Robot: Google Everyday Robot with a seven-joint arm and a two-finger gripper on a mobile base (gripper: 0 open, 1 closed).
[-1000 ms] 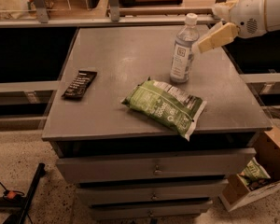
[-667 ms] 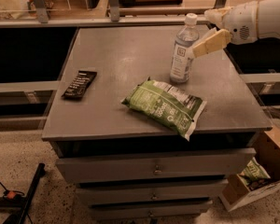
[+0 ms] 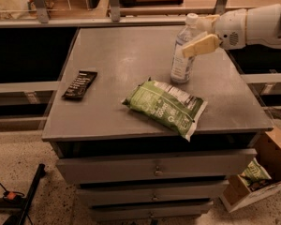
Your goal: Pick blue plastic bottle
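The blue plastic bottle stands upright on the grey cabinet top at the back right; it is clear and pale bluish with a white cap and a white label. My gripper reaches in from the right at the height of the bottle's shoulder and neck. It is open, with one cream finger in front of the bottle's upper part and the other finger behind it, near the cap. The bottle rests on the top and is not lifted.
A green chip bag lies in front of the bottle, near the front edge. A dark snack bar lies at the left. A cardboard box with a green bag stands on the floor at the right. Rails run behind the cabinet.
My gripper has moved left toward the bottle, so its fingers now straddle the bottle's upper part. The bottle, bag and bar have not moved.
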